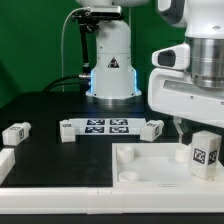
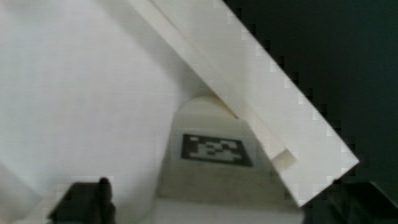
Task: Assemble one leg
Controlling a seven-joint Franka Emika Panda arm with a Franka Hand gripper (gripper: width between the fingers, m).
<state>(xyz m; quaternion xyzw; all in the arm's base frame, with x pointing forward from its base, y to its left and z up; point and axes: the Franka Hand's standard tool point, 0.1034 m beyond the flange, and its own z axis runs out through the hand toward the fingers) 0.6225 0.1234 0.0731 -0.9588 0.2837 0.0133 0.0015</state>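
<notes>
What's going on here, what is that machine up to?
A white robot arm's two-finger gripper hangs over a small stubby white plastic leg with a black-and-white tag, standing upright on the large white square piece. The gripper is not holding the leg. Another such leg lies at the exterior view's left.

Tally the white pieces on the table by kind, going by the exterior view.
Small tagged legs: 4
Large square piece: 1
Marker board: 1
Long front rail: 1
Total: 7, not counting the cut-off piece at the exterior view's left edge, too partial to name.
</notes>
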